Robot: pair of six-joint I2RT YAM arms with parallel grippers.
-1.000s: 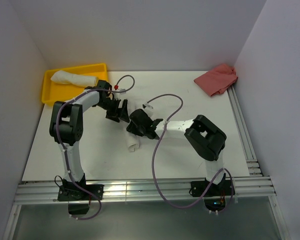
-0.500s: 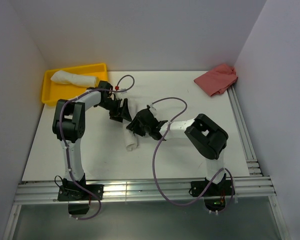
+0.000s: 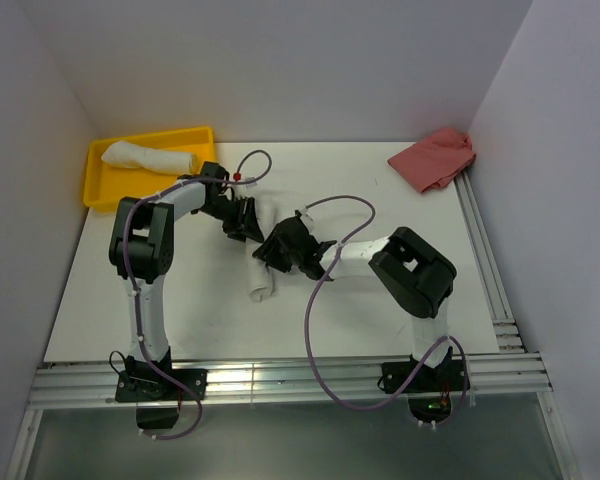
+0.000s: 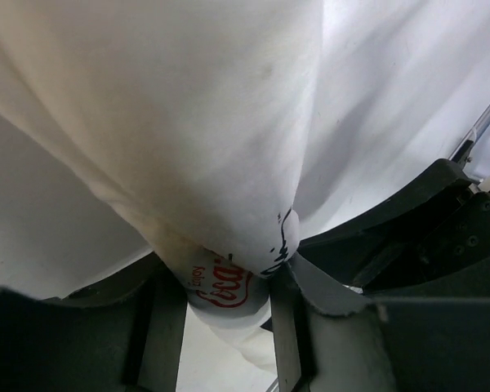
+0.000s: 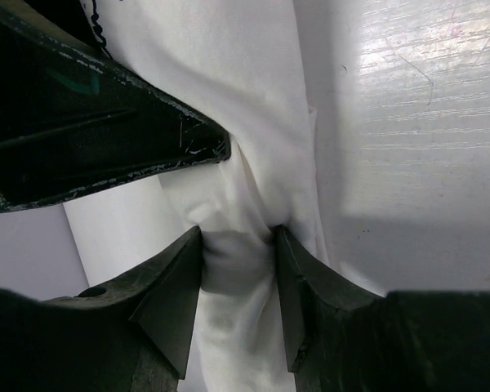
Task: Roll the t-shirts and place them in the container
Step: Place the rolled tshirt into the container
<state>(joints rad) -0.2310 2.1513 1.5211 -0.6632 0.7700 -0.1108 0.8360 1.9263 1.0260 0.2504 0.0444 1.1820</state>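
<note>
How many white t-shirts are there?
2. One rolled white cotton t-shirt in the yellow plastic tray; one red-printed white t-shirt mid-table, in left gripper and right gripper. Others possibly hidden.

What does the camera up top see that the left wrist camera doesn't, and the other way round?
Only the top camera shows the whole table, the yellow tray with a rolled shirt in it, and the pink cloth in the far right corner. Only the left wrist camera shows the red writing on the white t-shirt, right where the cloth sits squeezed between the fingers. Both show that white t-shirt and the left gripper on it.
</note>
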